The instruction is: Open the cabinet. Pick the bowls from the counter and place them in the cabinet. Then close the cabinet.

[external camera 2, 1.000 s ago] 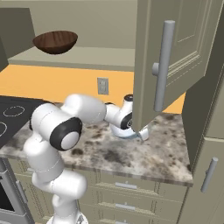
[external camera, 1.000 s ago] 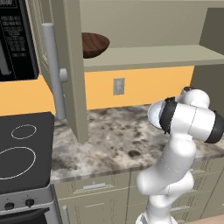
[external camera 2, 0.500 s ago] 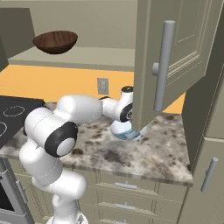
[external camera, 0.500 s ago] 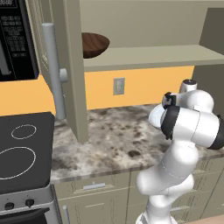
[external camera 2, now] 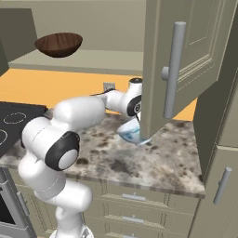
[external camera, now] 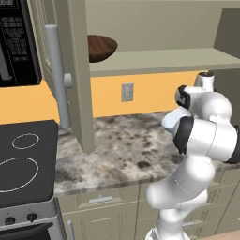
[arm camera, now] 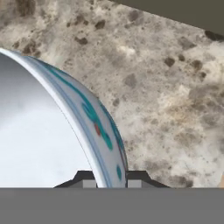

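Bowls are split between two places. One, the wooden bowl [external camera 2: 59,44], sits alone on the open cabinet [external camera 2: 93,60] shelf, at about ten o'clock in the right base view. The white and blue bowl [arm camera: 65,131] is pinched at its rim by my pincer [arm camera: 108,180], one finger inside and one outside the wall. It hangs tilted just above the counter [arm camera: 175,87], partly behind the open door [external camera 2: 186,60] at three o'clock of my wrist. I cannot see anything inside either bowl.

Black stove top [external camera: 26,164], microwave [external camera: 16,42], outlet [external camera: 127,92]
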